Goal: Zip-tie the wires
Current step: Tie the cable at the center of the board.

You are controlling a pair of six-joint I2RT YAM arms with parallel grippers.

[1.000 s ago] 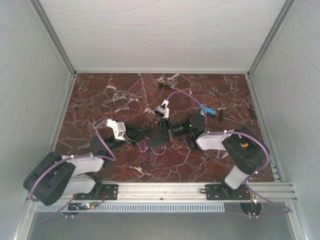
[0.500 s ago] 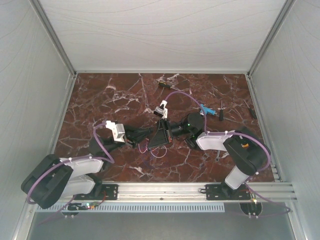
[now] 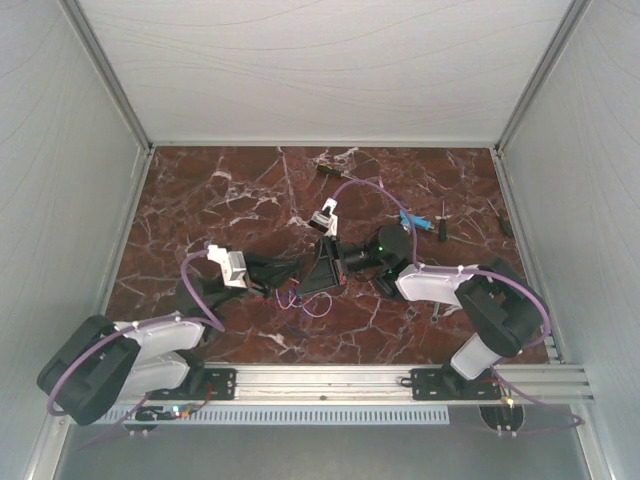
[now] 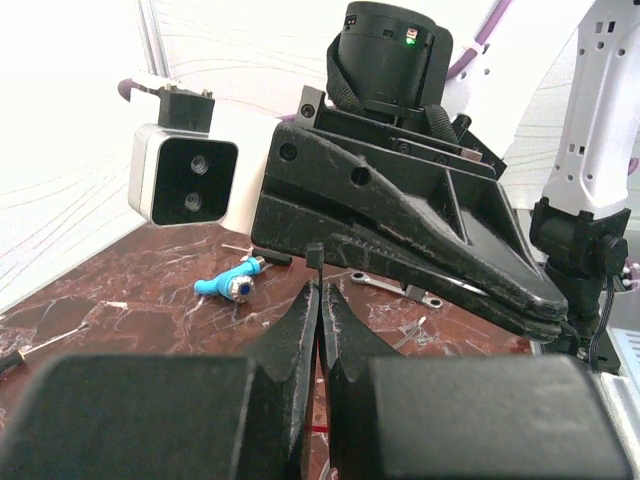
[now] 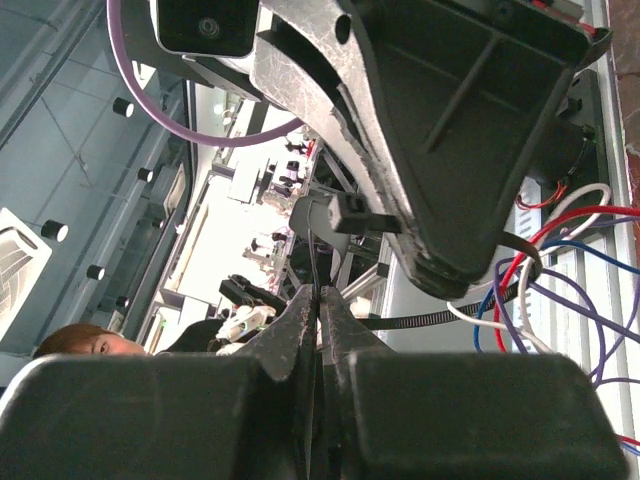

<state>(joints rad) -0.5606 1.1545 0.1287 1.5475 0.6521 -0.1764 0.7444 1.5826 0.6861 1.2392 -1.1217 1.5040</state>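
Observation:
The wires (image 3: 308,302) are a small tangle of thin purple, whitish and red loops hanging above the marble, just below where the two grippers meet. In the right wrist view they (image 5: 575,280) hang at the right, and a black zip tie (image 5: 440,318) runs toward them. My left gripper (image 3: 297,270) is shut on a thin black strip of the zip tie (image 4: 318,272). My right gripper (image 3: 314,280) stands crosswise to it and is shut on the thin black strip too, under the tie's head (image 5: 350,212). The left gripper (image 4: 320,295) and the right gripper (image 5: 319,295) both have their jaws pressed together.
A blue-handled tool (image 3: 410,219) lies at the back right and also shows in the left wrist view (image 4: 232,286). A small wrench (image 4: 390,287) lies on the marble behind the grippers. Thin screwdrivers (image 3: 443,218) lie near the right wall, and another small tool (image 3: 328,171) lies at the back.
The left arm has shifted its base link lower and to the left while its gripper stays at the right gripper. The wire tangle has spread slightly to the right, below the grippers.

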